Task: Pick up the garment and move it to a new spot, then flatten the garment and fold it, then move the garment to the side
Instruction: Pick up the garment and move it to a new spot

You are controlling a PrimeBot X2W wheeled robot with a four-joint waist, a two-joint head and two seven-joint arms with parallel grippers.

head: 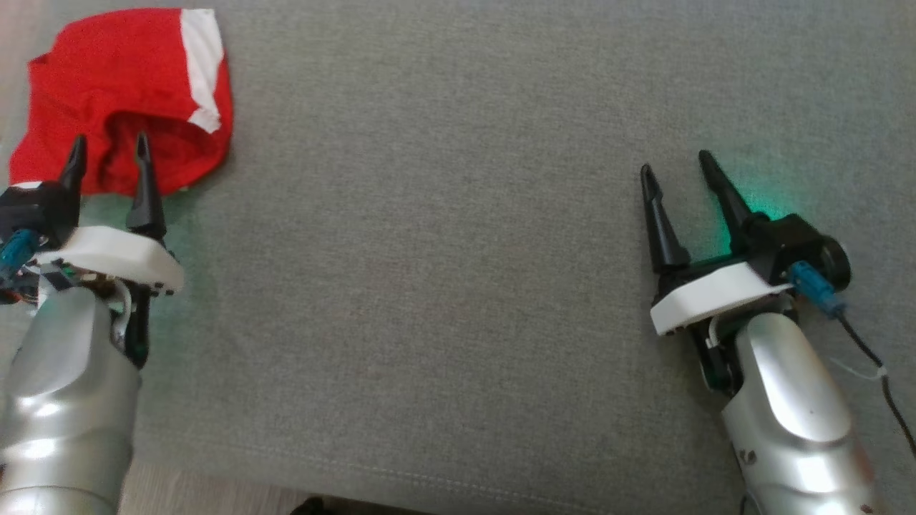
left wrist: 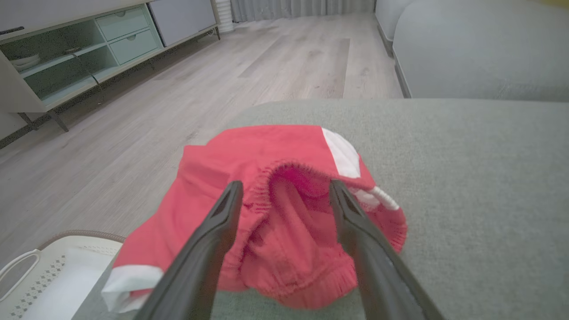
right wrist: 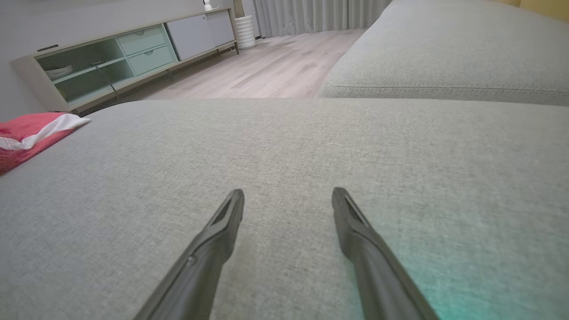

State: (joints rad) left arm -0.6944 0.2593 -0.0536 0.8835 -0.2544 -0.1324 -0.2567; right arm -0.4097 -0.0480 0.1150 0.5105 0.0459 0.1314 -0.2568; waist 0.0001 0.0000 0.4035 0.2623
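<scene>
Spreading across most of the head view is a grey woven sofa cushion (head: 458,286), its stitched front seam running along the bottom. A second grey seat section (right wrist: 444,49) lies beyond it on the right in the right wrist view. Pale wood-plank flooring (left wrist: 289,58) stretches away past the cushion's far edge to a long low sideboard (left wrist: 80,58) with open mint-green shelves and two drawers. Grey curtains (right wrist: 311,15) hang at the back of the room. A white perforated basket (left wrist: 40,275) sits on the floor below the cushion's left edge.

The garment (head: 129,79), red with white stripes and an elastic waistband, lies crumpled at the far left corner of the cushion, close to its edge. The left gripper (head: 109,139) has its fingers spread wide with nothing between them. Its tips are over the near side of the garment, either side of the waistband opening, and I cannot tell whether they touch the cloth. The right gripper (head: 675,162), well apart from the garment, hangs over bare fabric, equally wide and empty, with a faint green glow (head: 758,207) on the cushion beside it.
</scene>
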